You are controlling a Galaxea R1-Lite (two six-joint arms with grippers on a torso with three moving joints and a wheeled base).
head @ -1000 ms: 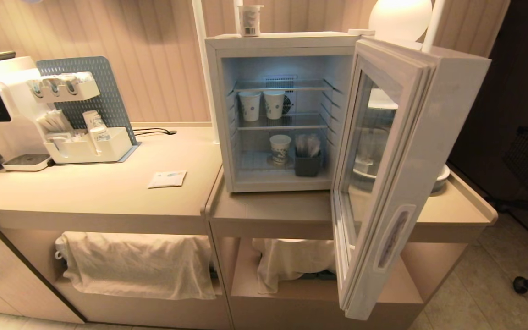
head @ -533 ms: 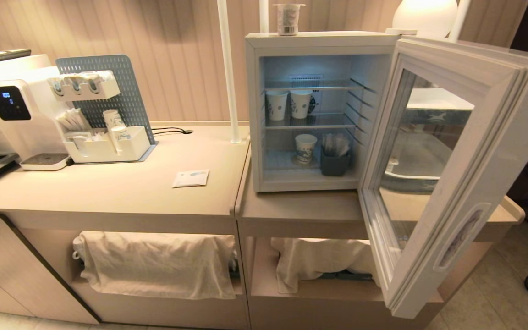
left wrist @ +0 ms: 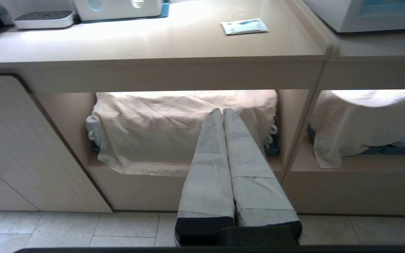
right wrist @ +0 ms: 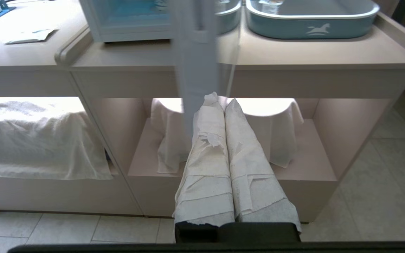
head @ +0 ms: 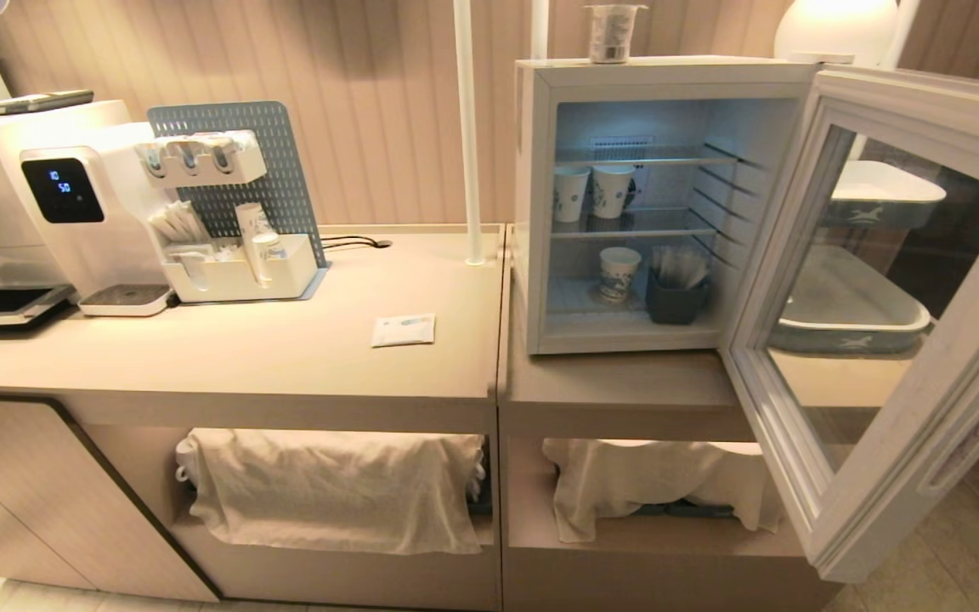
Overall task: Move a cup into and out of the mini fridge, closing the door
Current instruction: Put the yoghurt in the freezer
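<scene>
The white mini fridge stands on the lower counter with its glass-fronted door swung wide open to the right. Inside, two patterned cups stand on the middle glass shelf. A third cup sits on the bottom shelf beside a dark holder. Neither arm is in the head view. My left gripper is shut and empty, low in front of the cloth-covered under-counter shelf. My right gripper is also shut and empty, below the counter, with the open door's edge just beyond its tips.
A clear cup stands on the fridge's top. A water dispenser, a pegboard organiser and a small packet are on the left counter. A blue tray sits behind the open door. Cloths cover the lower shelves.
The whole scene has slid to the right in the head view, so the camera has moved. The fridge, door and cups keep their places relative to each other.
</scene>
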